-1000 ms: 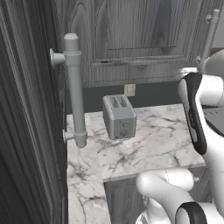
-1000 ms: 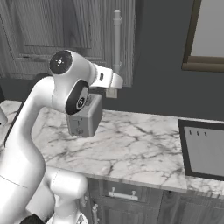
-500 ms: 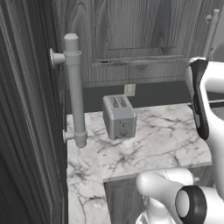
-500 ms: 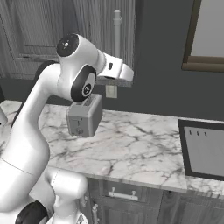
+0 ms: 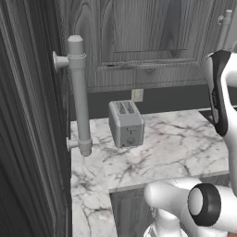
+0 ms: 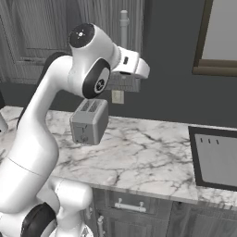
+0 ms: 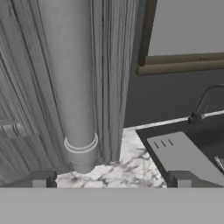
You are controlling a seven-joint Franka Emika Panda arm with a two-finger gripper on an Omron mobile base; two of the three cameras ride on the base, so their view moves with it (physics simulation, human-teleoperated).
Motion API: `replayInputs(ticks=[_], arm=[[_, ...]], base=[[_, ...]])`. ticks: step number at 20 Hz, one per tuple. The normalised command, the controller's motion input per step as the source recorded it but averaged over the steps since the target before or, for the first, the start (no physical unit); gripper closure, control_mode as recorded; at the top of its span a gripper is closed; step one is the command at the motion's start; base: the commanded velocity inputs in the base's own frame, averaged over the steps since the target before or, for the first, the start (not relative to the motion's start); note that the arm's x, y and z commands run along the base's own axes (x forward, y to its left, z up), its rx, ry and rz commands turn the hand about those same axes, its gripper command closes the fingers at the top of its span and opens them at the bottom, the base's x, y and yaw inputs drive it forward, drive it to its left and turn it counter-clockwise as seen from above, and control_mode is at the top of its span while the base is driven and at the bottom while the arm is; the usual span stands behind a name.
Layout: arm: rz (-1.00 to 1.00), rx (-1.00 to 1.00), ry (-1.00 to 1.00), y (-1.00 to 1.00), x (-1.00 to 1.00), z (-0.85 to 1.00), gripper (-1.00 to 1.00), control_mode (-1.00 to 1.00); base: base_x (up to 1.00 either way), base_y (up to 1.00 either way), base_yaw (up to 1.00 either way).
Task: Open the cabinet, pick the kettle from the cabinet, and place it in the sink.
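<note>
The cabinet (image 5: 139, 41) is a dark grey wood-grain wall unit above the counter, and its door is shut. Its light-grey bar handle (image 7: 72, 87) fills the left of the hand view, close ahead and slightly left of centre. My gripper (image 7: 111, 179) is open, with one fingertip on either side of the handle's lower end and nothing between them. In the right base view the arm reaches up to that handle (image 6: 123, 23). The kettle is hidden. The black sink (image 6: 215, 157), with its grey drainboard (image 7: 183, 157) and thin faucet (image 7: 205, 100), lies to the right.
A boxy grey toaster (image 5: 126, 122) stands on the white marble counter (image 6: 139, 157) below the cabinet. A tall dark panel with a similar bar handle (image 5: 76, 92) stands close on the left. A brown-framed window (image 6: 217, 37) is above the sink. Low doors (image 6: 129, 206) sit under the counter.
The arm has risen and swung the hand up and right, from near the toaster to the cabinet's handle. The jaws have stayed open.
</note>
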Motion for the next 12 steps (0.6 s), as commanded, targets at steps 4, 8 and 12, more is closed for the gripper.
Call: replayInputs(ticks=[4,8,12], arm=[[0.07,0.00,0.00,0.00,0.13,0.13,-1.00,-1.00],[0.06,0.00,0.00,0.00,0.20,0.06,-1.00,-1.00],[0.09,0.00,0.00,0.00,0.23,0.07,-1.00,-1.00]], base=[[0.00,0.00,0.00],[0.00,0.00,0.00],[0.00,0.00,0.00]])
